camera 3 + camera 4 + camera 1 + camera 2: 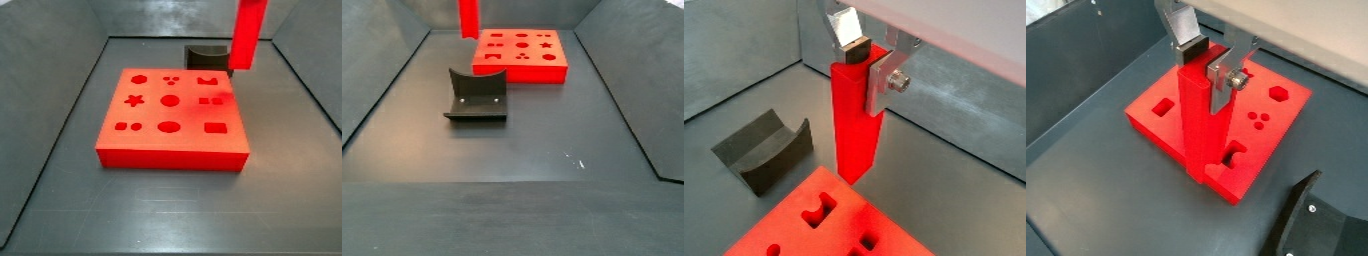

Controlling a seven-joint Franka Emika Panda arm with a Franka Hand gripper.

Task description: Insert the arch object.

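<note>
The gripper (867,58) pinches the top of a tall red bar (858,120) above the red board (1227,125); a dark holder stands on the floor nearby

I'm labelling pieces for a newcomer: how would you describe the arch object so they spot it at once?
Start at the red board with shaped holes. Above it, clamped in the hand, is the arch object, a tall red bar. Its red colour sets it apart from the dark holder with a scooped curved hollow on the grey floor.
</note>
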